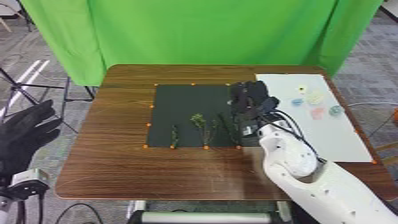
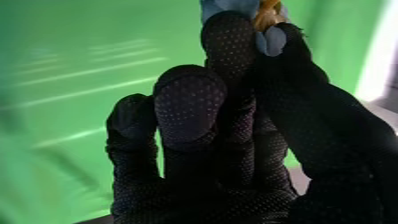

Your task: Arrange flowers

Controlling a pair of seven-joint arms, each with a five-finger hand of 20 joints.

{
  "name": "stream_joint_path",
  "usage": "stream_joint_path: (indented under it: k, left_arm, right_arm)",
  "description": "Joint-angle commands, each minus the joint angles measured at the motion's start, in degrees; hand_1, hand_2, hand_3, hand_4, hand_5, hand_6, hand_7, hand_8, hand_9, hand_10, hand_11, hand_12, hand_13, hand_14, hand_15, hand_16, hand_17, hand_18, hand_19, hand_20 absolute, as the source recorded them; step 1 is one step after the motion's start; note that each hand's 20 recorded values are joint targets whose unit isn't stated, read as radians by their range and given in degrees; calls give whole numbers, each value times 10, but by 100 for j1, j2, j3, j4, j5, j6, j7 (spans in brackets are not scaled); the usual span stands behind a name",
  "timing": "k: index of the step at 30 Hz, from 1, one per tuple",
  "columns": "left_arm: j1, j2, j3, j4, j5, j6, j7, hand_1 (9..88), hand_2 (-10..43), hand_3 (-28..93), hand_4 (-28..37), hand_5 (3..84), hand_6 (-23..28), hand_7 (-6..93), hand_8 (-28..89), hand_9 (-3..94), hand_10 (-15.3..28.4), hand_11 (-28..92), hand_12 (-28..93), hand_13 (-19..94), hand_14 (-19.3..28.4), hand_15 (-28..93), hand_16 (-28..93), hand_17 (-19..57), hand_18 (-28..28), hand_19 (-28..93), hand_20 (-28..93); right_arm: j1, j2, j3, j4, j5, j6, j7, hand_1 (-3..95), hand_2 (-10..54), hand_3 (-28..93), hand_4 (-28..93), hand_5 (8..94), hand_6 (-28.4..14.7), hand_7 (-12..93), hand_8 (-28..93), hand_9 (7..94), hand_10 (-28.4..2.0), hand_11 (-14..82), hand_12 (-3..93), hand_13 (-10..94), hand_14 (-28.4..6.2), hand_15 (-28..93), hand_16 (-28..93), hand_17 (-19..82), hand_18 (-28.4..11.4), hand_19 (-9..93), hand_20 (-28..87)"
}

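Observation:
My right hand (image 1: pixel 252 98) is over the right edge of the black mat (image 1: pixel 178 102). In the right wrist view, thumb and fingertip of my right hand (image 2: pixel 189 107) pinch a blue-grey flower (image 2: pixel 272 41) with an orange-brown part. Green stems lie on the mat: a short one (image 1: pixel 174 136) at left, a leafy one (image 1: pixel 199 120) near the middle, and a dark one partly beside my right forearm. On the white sheet (image 1: pixel 342 142) are a blue flower (image 1: pixel 297 102), a pink flower (image 1: pixel 317 113) and a grey-green flower (image 1: pixel 336 110). My left hand (image 1: pixel 27 131) stays open beyond the table's left edge.
The brown wooden table (image 1: pixel 115 170) carries small orange markers around the mat and sheet. A pale yellow flower (image 1: pixel 302 90) lies near the sheet's far end. A green cloth (image 1: pixel 213 35) hangs behind the table. A black stand is at the far left.

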Motion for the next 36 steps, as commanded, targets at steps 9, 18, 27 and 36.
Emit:
stream_joint_path:
  k: [9, 18, 27, 36]
  left_arm:
    - [-162, 247, 284, 138, -32, 249, 98, 273, -24, 718, -257, 281, 17, 237, -121, 226, 103, 220, 171, 203, 133, 298, 22, -85, 195, 421, 91]
    - [-370, 407, 461, 216, -34, 206, -21, 273, -23, 718, -257, 283, 18, 237, -122, 227, 103, 223, 170, 204, 132, 298, 21, -84, 195, 423, 93]
    - [-566, 519, 625, 279, -22, 108, -160, 274, -23, 717, -257, 283, 18, 239, -123, 227, 103, 224, 169, 204, 132, 297, 21, -84, 195, 423, 93]
    - [-513, 475, 607, 258, -22, 107, -135, 272, -24, 718, -257, 282, 17, 240, -123, 228, 103, 224, 168, 204, 133, 299, 21, -83, 195, 424, 93]
  right_arm:
    - [1323, -1869, -1845, 954, -566, -939, -329, 490, -95, 837, -283, 704, 19, 489, 30, 887, -48, 172, 514, 755, -48, 652, 313, 303, -206, 849, 571]
    - [1530, -2149, -2351, 1492, -856, -948, -198, 487, -95, 841, -282, 700, 21, 492, 31, 886, -47, 173, 517, 753, -48, 653, 314, 302, -204, 849, 570]
    - [1690, -2279, -2637, 1751, -1026, -885, 202, 484, -95, 840, -283, 680, 21, 505, 50, 871, -40, 188, 538, 744, -45, 664, 329, 300, -202, 851, 570]
    - [1626, -2227, -2443, 1488, -974, -1377, 201, 426, -95, 776, -283, 602, 23, 544, 43, 772, -58, 292, 517, 673, -54, 713, 325, 262, -198, 835, 583]
